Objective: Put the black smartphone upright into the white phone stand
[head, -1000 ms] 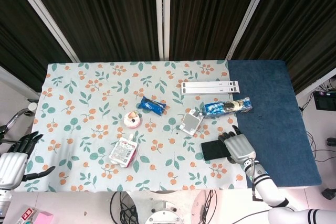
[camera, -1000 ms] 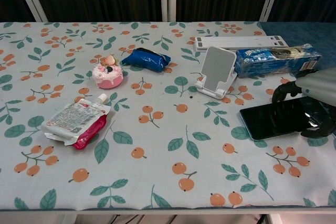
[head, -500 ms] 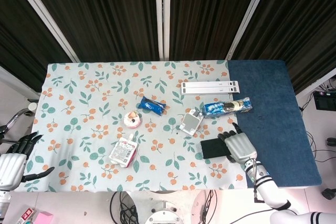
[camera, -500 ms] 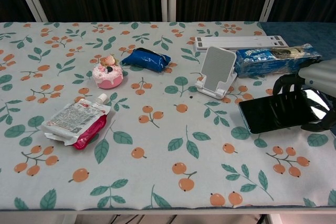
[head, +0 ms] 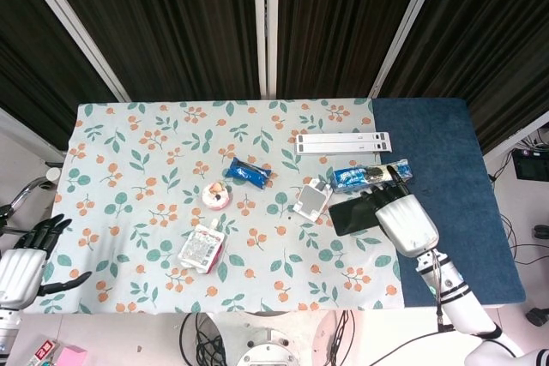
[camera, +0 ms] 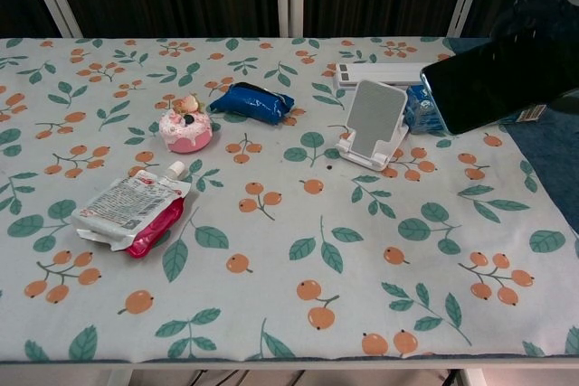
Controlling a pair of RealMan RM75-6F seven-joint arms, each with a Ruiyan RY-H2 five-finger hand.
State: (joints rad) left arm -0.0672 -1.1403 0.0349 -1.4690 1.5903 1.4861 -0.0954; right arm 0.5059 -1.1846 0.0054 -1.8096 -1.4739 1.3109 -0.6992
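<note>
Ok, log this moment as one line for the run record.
phase: carry | right hand: holds black smartphone off the table, tilted | white phone stand: empty | left hand: idle, off table edge

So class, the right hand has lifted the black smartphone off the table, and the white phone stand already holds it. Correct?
Not quite. The right hand holds the black smartphone in the air, but the chest view shows the white phone stand empty.

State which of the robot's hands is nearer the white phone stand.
Right. The right hand, holding the black smartphone, is just beside the white phone stand; the left hand is off the table's near left corner.
</note>
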